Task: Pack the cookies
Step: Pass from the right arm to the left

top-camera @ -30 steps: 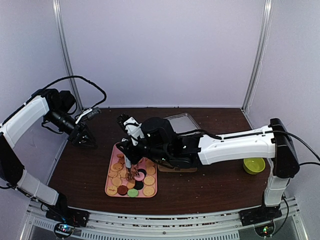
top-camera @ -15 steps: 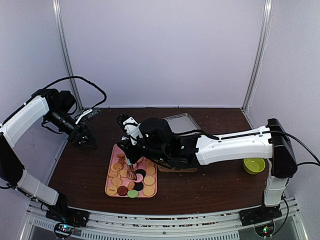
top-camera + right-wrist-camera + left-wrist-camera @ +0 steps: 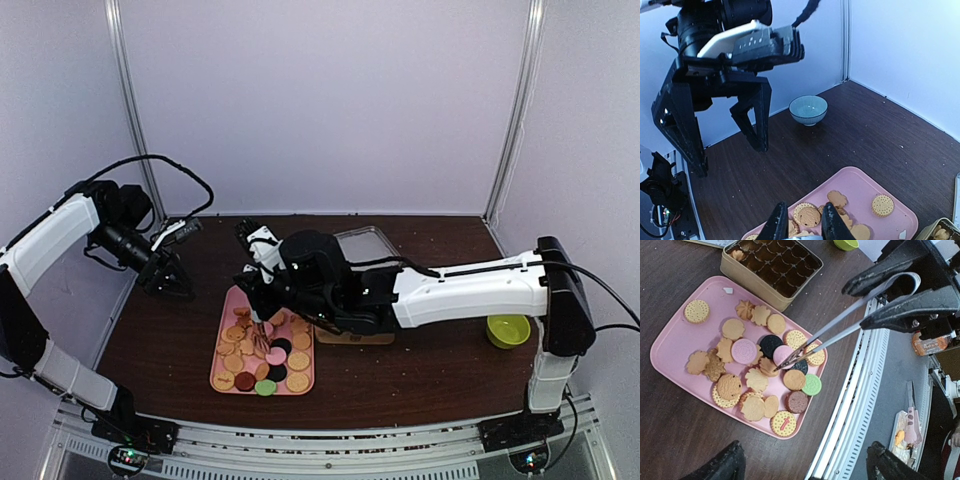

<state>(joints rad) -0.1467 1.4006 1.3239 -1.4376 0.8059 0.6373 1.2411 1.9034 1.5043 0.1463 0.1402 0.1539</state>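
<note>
The cookies [image 3: 745, 351] lie on a pink tray [image 3: 675, 342], mostly tan, with some pink, black, dark red and green ones. They also show in the top view [image 3: 262, 358]. My right gripper [image 3: 258, 296] is shut on metal tweezers [image 3: 840, 327]. The tweezer tips meet at a tan cookie [image 3: 768, 366] mid-tray; I cannot tell if it is pinched. The right wrist view shows the right gripper's fingers [image 3: 778, 224] above the tray's far end. My left gripper [image 3: 176, 284] is open and empty, above the table left of the tray.
A gold tin [image 3: 771, 269] with brown paper cups stands at the tray's right side, one cookie in a corner cup. Its silver lid [image 3: 364, 243] lies behind. A green bowl [image 3: 507, 330] sits at the right, and a pale blue bowl [image 3: 808, 109] near the left wall.
The right gripper has lifted the tweezers slightly, and their tips have shifted a little toward the back of the tray. The left arm has barely moved.
</note>
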